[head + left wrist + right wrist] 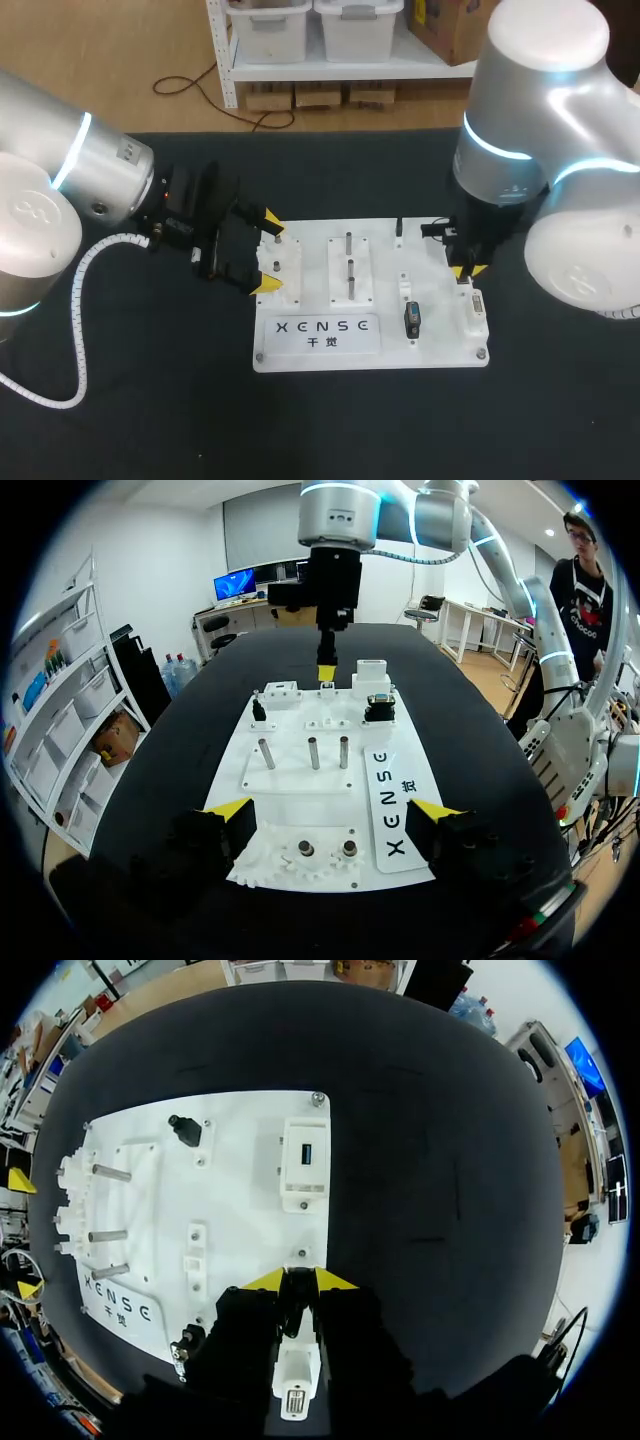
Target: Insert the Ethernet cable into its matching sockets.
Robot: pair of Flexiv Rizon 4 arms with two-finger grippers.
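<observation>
A white board (385,240) carries the socket blocks. My right gripper (466,270) hangs over its right side, tips down. In the right wrist view its fingers (266,1280) stand nearly together, pinching a small dark piece (297,1290) that looks like the Ethernet plug; no cable shows. A white block (297,1375) with a socket slot lies under the fingers, also seen at the board's near right (476,308). Another white block (303,1160) with a blue socket lies ahead of the tips. My left gripper (270,255) is open, straddling the board's left end at the gear block (320,855).
Three metal posts (313,752) stand mid-board. A black connector (413,318) sits on a small mount beside the label plate (320,335). A short black post (399,228) stands at the far edge. Dark tabletop (560,400) surrounds the board.
</observation>
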